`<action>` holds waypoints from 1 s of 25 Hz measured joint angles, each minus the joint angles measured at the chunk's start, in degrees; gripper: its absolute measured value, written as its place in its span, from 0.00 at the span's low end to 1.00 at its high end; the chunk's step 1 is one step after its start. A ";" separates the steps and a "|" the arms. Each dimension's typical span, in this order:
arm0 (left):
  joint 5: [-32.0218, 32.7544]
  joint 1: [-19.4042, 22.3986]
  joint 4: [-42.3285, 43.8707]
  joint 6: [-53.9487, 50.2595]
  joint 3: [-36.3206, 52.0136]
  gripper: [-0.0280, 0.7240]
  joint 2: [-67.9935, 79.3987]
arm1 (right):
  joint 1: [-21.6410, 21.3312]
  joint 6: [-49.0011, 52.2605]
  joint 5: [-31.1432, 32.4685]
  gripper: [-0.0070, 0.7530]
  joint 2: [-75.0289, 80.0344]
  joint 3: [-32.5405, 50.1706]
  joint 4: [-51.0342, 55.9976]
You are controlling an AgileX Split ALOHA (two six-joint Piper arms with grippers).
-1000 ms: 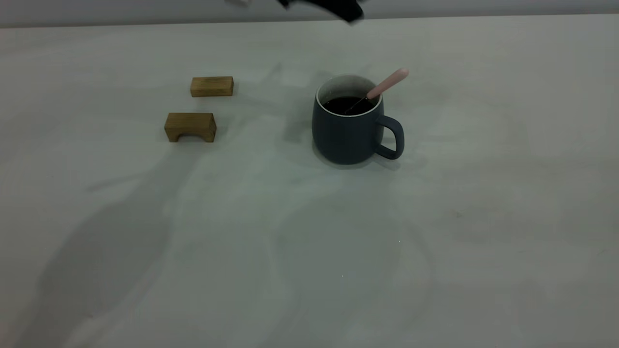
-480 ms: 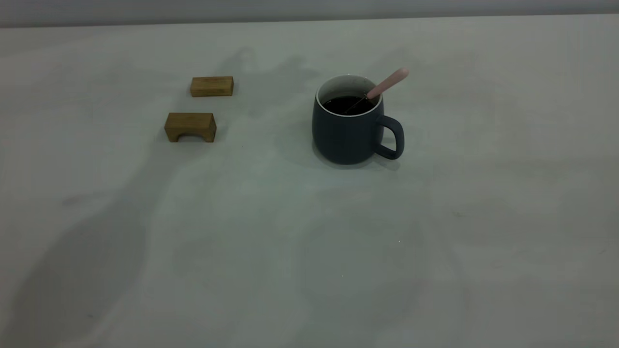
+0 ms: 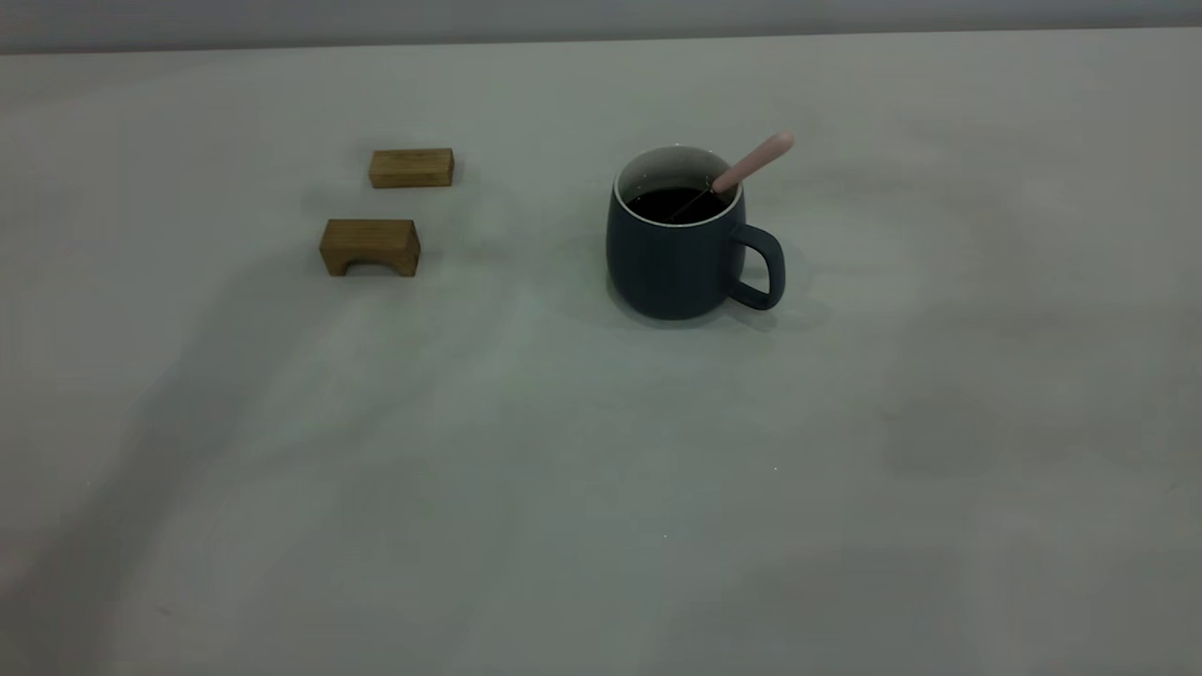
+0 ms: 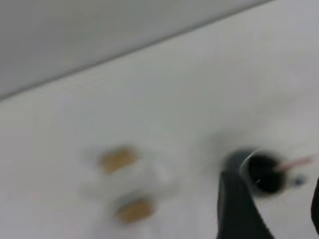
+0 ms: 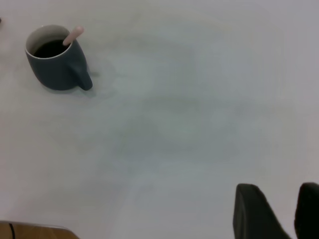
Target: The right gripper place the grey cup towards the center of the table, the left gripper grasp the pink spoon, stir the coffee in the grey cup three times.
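Exterior view: the grey cup (image 3: 678,246) stands near the middle of the desk (image 3: 601,488), coffee (image 3: 678,203) inside, the pink spoon (image 3: 742,174) leaning on its rim; no claw shows.

Left wrist view: the left claw (image 4: 271,209) appears spread, above the cup.

Right wrist view: the right claw (image 5: 281,211) is spread, well apart from the cup.

The slim, light, probably slippery spoon is best pinched on its pink handle.

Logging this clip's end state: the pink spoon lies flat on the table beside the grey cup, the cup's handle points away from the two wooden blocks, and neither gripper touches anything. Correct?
Not quite. The pink spoon is not on the table; it stands tilted in the grey cup, leaning on the rim with its bowl in the coffee, as the exterior view shows. The rest holds: handle away from the wooden blocks, no gripper touching anything.
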 joint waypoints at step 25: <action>0.00 13.58 3.36 -3.40 82.11 0.61 -60.75 | 0.00 0.00 0.00 0.33 0.00 0.00 0.00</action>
